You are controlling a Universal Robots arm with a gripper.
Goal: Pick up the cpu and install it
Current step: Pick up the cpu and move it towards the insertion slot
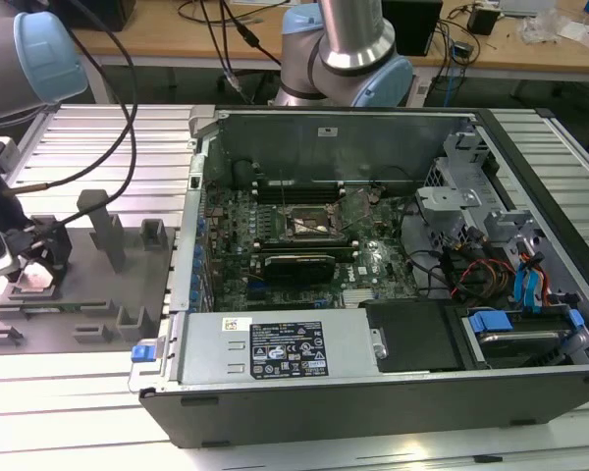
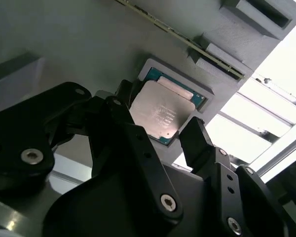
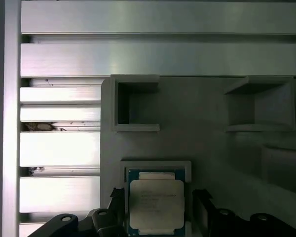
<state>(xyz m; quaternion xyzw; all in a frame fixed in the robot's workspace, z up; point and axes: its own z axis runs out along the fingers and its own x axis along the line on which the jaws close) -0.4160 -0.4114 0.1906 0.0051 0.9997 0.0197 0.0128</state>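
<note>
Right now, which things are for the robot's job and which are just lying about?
For the job: cpu, in its grey fixture pocket; gripper, fingers open either side of it; socket on the motherboard.
Just lying about: power supply, blue drive brackets, other fixture blocks, desk cables.

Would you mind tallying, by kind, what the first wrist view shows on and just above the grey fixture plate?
cpu, lying in its recess: 1
hollow grey blocks: 2
gripper, jaws open on either side of the cpu: 1
Total: 4
</note>
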